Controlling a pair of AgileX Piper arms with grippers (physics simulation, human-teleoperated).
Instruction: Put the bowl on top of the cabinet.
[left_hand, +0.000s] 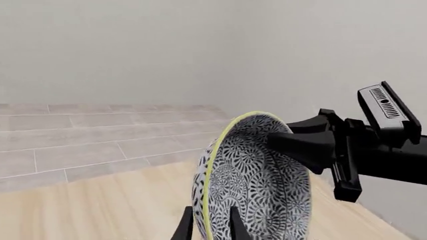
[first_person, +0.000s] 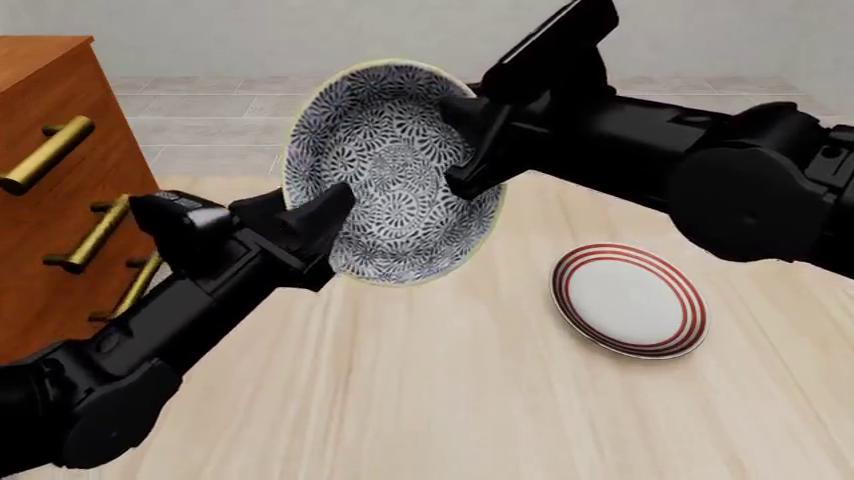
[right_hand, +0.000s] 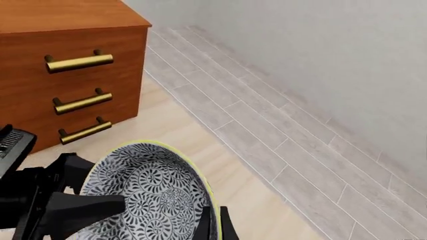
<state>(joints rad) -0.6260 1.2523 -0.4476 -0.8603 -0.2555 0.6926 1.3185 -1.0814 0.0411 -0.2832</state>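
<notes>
Left wrist: deep round bowl with black-and-white floral pattern and yellow-green rim is tipped on edge, off the light wooden table. Left gripper has its fingers closed across the rim, one inside, one outside. Right gripper reaches in from 3 o'clock, a finger against the inner wall near the opposite rim.

Front: bowl hangs mid-air, cavity facing the camera, between both arms. Left gripper pinches the rim at 7 o'clock of the bowl; right gripper pinches it at 2 o'clock. Tall reddish-brown wooden cabinet with brass bar handles sits at 9 o'clock, near but not touching. Flat white plate with red rings lies on the table at 4 o'clock.

Right wrist: right gripper is closed on the rim; cabinet top is bare, beyond the bowl.

Handling, my read: looks rigid, glazed, slippery, chippable. Rim is the only grip; thin-wall pinch, so it may pivot. Level it before setting down.
</notes>
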